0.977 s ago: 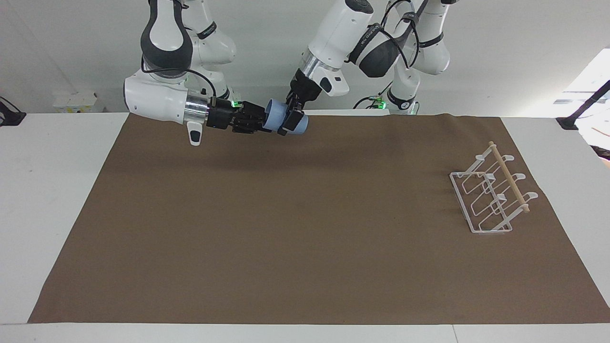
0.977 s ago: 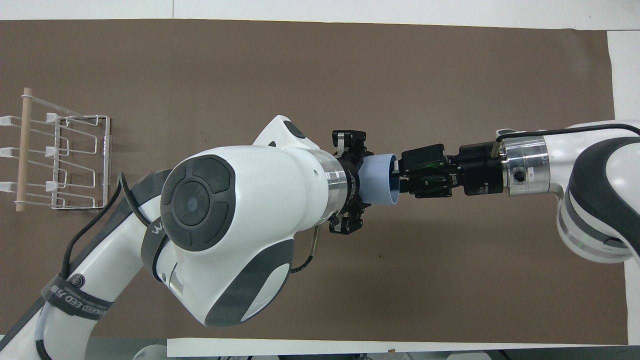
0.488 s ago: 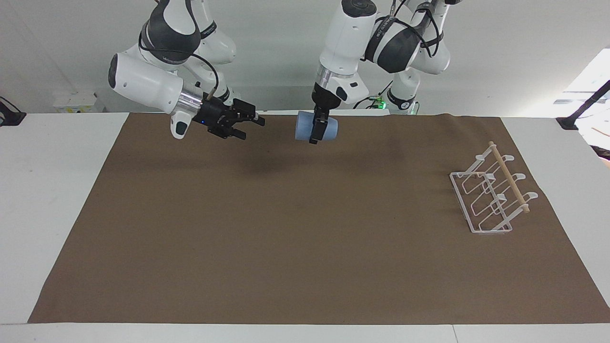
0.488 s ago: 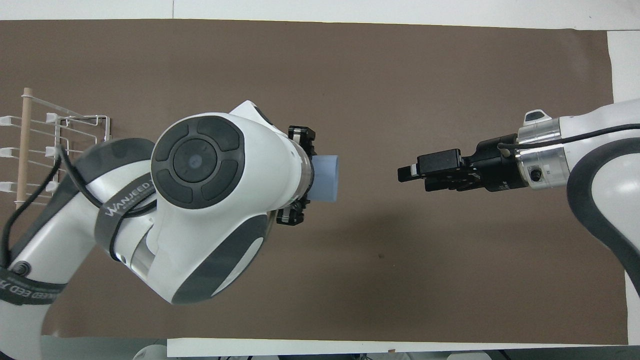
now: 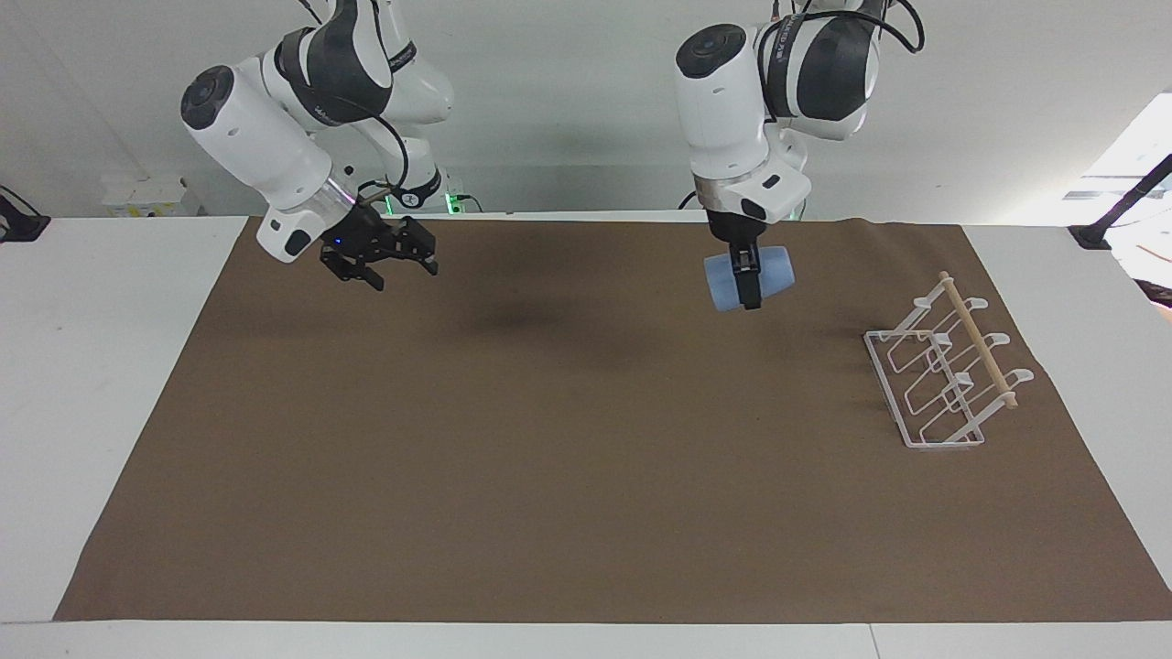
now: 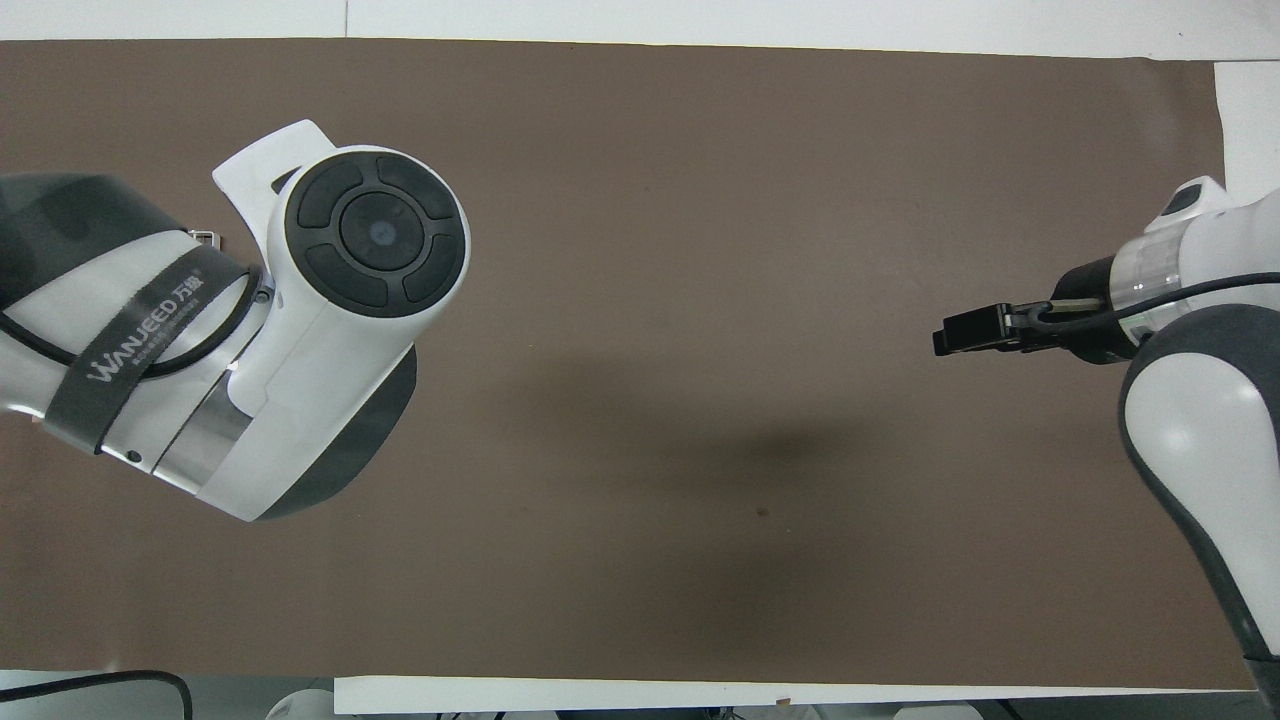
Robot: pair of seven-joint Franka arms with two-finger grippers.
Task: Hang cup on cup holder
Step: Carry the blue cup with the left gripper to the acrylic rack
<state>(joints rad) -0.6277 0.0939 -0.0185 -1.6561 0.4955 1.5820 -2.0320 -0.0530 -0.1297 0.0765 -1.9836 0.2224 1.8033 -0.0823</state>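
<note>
The cup (image 5: 749, 279) hangs on its side in the air, clamped between the fingers of the left gripper (image 5: 748, 295), over the brown mat (image 5: 568, 439) toward the left arm's end of the table. The cup holder (image 5: 943, 375) stands on the mat at that same end, apart from the cup, its wooden rod across the top.

The mat covers most of the white table (image 5: 101, 366), leaving bare white strips at both ends and a white wall past the robots. The whole middle of the mat lies open.

The right gripper (image 5: 403, 261) hovers over the mat near the right arm's end, fingers apart and holding nothing.

In the overhead view the left arm's body hides the cup and almost all the holder; the facing view shows both.
</note>
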